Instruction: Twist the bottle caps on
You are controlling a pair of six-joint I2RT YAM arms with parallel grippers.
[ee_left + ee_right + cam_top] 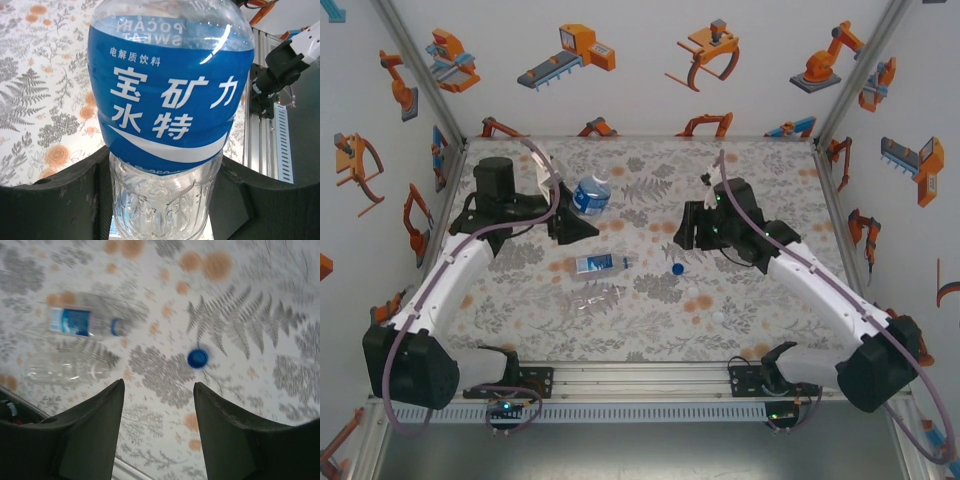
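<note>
Three bottles are showing. The left gripper (160, 200) is clamping the labelled bottle (167, 100), which is standing roughly upright, left of and beyond the one loose blue cap (677, 268). Two more are lying just left of that cap, long axes left-right. The capped bottle (600, 263) is pointing its neck toward it, and the clear bottle (592, 297) is lying nearer the bases. The right gripper (159, 405) is hovering near that cap, jaws apart and empty.

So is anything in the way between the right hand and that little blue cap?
No, nothing visible. The blue cap lies on bare mat a little nearer the bases than the right hand, whose fingers stand apart and empty. The labelled bottle and the clear bottle lie off to the side.
</note>
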